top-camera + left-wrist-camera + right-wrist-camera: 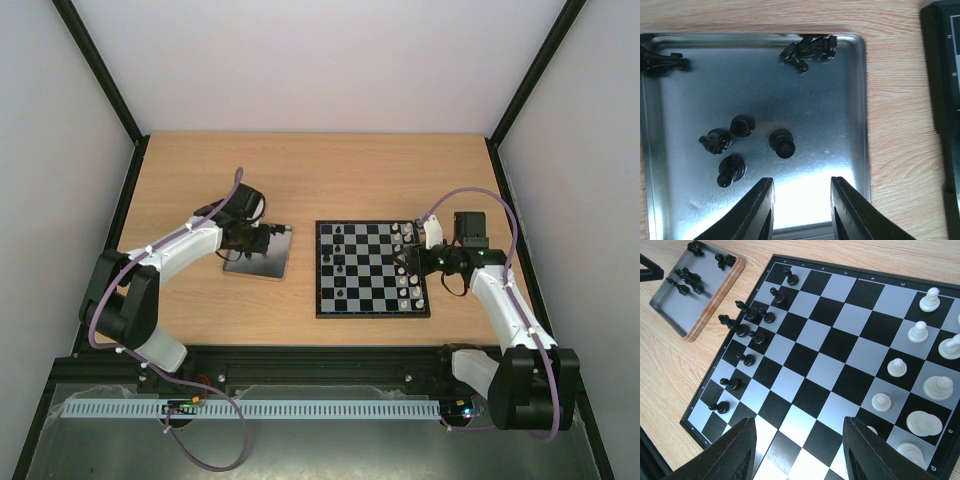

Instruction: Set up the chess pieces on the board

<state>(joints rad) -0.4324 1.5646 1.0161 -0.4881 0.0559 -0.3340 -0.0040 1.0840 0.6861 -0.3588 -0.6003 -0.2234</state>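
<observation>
Black pieces (747, 330) stand along left side of board (372, 268), approx. two files; several more lie in steel tray (830, 100) left of board, on wood table (300, 180). White pieces (938, 387) line board's right side. L pincer (802, 182): spread, empty, above tray w/ loose pieces just ahead. R pincer (799, 422): spread, empty, above board's right side.

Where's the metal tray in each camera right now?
Top external: metal tray left of centre, left of the board.
Left wrist: fills most of the frame.
Right wrist: top-left corner.
Shared landmark: the board, beside it in every view.
</observation>
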